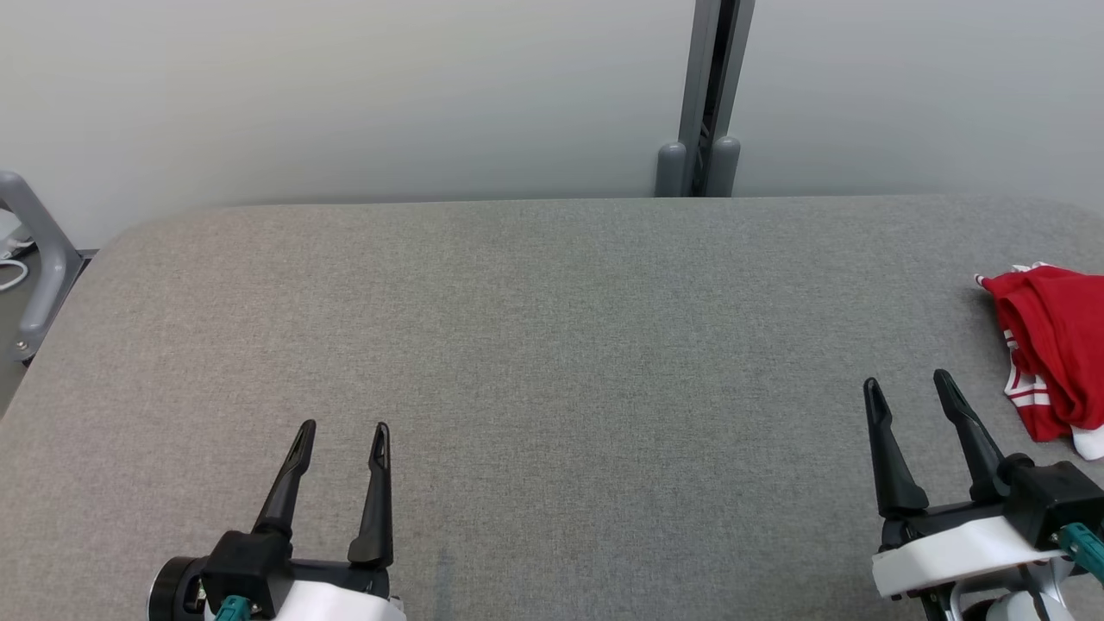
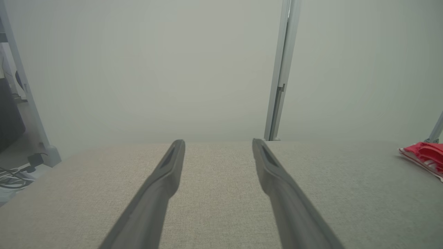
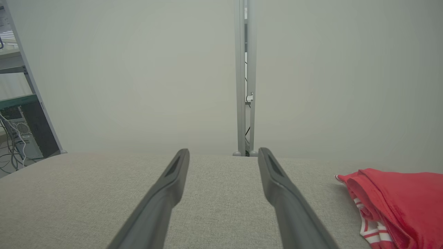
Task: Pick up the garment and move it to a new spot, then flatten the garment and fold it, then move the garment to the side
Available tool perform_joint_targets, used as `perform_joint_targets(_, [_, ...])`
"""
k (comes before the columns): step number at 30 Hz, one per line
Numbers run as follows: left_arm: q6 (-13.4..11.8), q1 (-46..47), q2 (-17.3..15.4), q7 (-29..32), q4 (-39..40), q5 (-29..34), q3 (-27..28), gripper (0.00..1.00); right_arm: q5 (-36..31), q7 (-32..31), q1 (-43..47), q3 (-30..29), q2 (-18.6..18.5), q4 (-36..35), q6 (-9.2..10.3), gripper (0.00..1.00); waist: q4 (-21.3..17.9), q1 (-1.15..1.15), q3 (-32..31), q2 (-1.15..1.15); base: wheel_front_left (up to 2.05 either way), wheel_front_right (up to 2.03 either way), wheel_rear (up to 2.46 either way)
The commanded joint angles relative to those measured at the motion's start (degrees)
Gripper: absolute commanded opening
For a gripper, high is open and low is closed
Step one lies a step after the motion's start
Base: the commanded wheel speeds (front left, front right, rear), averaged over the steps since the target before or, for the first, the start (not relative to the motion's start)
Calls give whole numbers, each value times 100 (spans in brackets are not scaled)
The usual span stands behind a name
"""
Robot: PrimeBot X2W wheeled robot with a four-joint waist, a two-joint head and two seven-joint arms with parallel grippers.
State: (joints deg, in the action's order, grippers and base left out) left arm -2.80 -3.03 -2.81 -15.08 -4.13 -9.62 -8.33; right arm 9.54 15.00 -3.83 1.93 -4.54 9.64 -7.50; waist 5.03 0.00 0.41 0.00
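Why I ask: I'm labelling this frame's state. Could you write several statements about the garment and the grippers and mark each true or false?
1. The red garment lies at the right edge of the grey table. True.
2. The right gripper is shut on the garment. False: its fingers stand apart and hold nothing.
3. The left gripper is open over bare table. True.
4. The garment lies between the two grippers. False: it lies to the right of the right gripper.
5. The garment is plain blue. False: it is red with white stripes.
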Motion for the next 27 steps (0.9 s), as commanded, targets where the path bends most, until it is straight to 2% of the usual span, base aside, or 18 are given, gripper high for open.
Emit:
perform_joint_targets(1, [-42, 63, -24, -4, 16, 29, 8, 100, -36, 28, 41, -30, -9, -33, 2, 100, -7, 0, 6, 0, 0, 0, 0])
perform_joint_targets(7, [-127, 85, -24, -5, 6, 56, -2, 100, -85, 28, 5, -114, 32, 5, 2, 100, -47, 0, 18, 0, 0, 0, 0])
perform_joint_targets(15, [-94, 75, -26, -5, -143, -263, 74, 100, -81, 27, 7, -143, 53, 45, 2, 100, -68, 0, -2, 0, 0, 0, 0])
perform_joint_targets(18, [-51, 103, -22, -5, -164, -94, 78, 100, -74, 28, -3, -159, 46, 54, 2, 100, -70, 0, -7, 0, 0, 0, 0])
perform_joint_targets(27, [-2, 33, -23, -5, -254, -224, 208, 100, -80, 27, -24, -165, 60, -3, 2, 100, -87, 0, -12, 0, 0, 0, 0])
